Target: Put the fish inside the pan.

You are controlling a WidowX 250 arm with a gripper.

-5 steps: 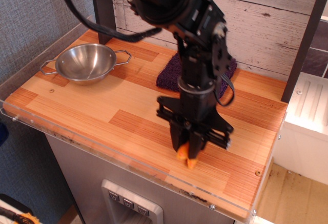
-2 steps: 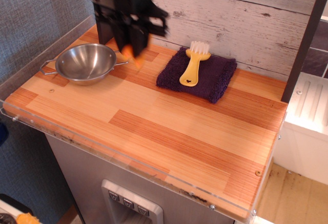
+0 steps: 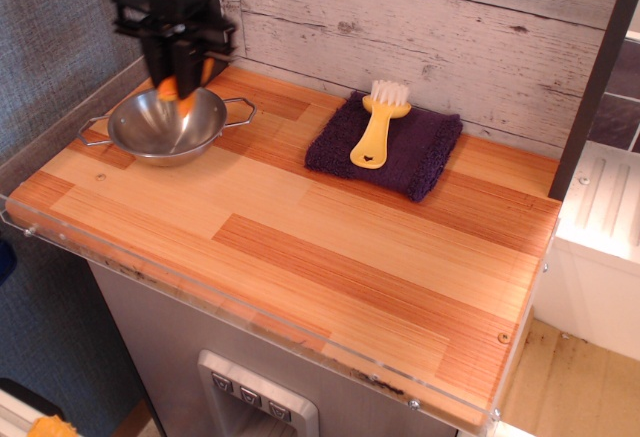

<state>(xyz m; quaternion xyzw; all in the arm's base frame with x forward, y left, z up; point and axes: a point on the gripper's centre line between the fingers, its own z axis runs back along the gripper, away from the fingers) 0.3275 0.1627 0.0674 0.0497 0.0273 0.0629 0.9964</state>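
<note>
My black gripper (image 3: 178, 85) hangs at the back left, straight above the pan (image 3: 150, 135). It is shut on the orange fish (image 3: 180, 89), whose lower end pokes out below the fingers, just over the pan's far rim. The pan is a shiny steel bowl with two wire handles, standing at the left end of the wooden counter. Its inside shows only reflections. Most of the fish is hidden between the fingers.
A purple cloth (image 3: 420, 147) lies at the back middle with a yellow white-bristled brush (image 3: 378, 127) on it. A dark post (image 3: 590, 87) stands at the right edge. A plank wall runs behind the counter (image 3: 330, 257).
My gripper has carried the fish from the counter's front right, up and across to the back left, and now holds it over the pan. The cloth and brush came into view.
</note>
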